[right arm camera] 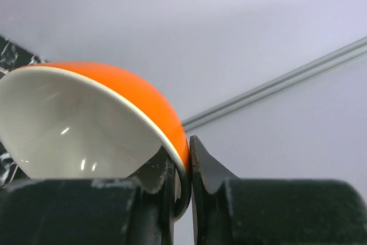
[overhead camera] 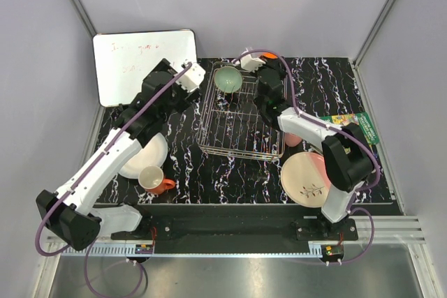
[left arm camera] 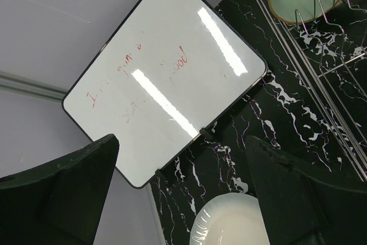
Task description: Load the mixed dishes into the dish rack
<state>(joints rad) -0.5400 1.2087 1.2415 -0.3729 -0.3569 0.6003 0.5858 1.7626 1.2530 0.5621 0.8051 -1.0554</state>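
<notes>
Pinching the orange bowl [right arm camera: 123,90] by its rim with the right fingers [right arm camera: 209,170], one inside the cream hollow and one outside. Tipped on edge, probably for slotting upright between the wires. Held near the far right corner of the dish rack [overhead camera: 234,130], close beside the mint green bowl [overhead camera: 228,79] standing in it. From above, only a sliver of orange to be made out; the grasp itself plain only from the right wrist.

With the left fingers [left arm camera: 63,190] spread wide and nothing between, hovering between the whiteboard [left arm camera: 166,78] and the rack, perhaps lining up the next pick. White plate [left arm camera: 229,222] below in the left wrist view, half hidden under the arm from above.

Waiting on the worktop [overhead camera: 188,165]: orange mug [overhead camera: 155,179], twig plate [overhead camera: 304,179], pink cup [overhead camera: 292,139].
</notes>
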